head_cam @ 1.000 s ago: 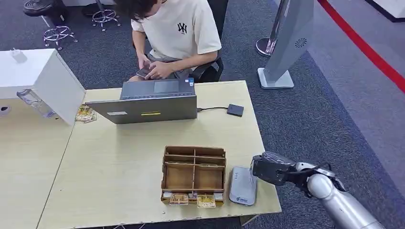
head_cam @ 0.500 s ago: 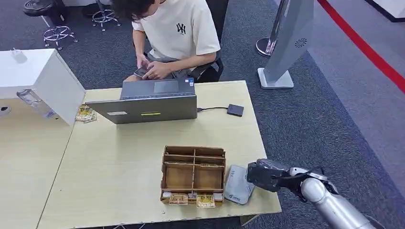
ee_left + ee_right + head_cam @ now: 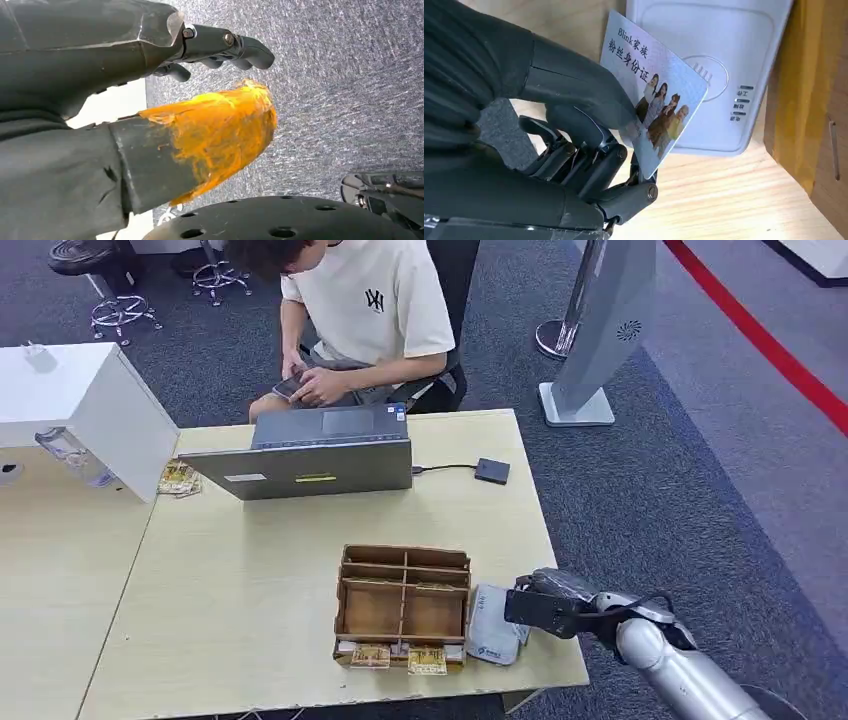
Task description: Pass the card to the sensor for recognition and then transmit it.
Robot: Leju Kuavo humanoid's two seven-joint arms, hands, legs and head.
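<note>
My right hand (image 3: pixel 547 608) reaches in over the table's front right corner and pinches a photo card (image 3: pixel 659 100) between thumb and fingers. The card shows printed text and a group picture, and it hangs tilted just above the white sensor (image 3: pixel 724 65). From the head, the sensor (image 3: pixel 490 632) lies flat beside the cardboard box, partly covered by the hand. In the right wrist view my right hand (image 3: pixel 559 130) grips the card's near corner. My left hand (image 3: pixel 125 55), with an orange-coated thumb, hangs over grey carpet holding nothing, fingers loosely apart.
A divided cardboard box (image 3: pixel 405 605) stands left of the sensor, with cards at its front. Further back are a laptop (image 3: pixel 310 455) and a small black device (image 3: pixel 492 471) on a cable. A person (image 3: pixel 365 320) sits behind the table. The table edge (image 3: pixel 560 570) runs close to my right arm.
My right hand has moved left with the card, from beside the sensor to over it. The sensor now lies slightly closer to the box and more turned. The person has shifted a little.
</note>
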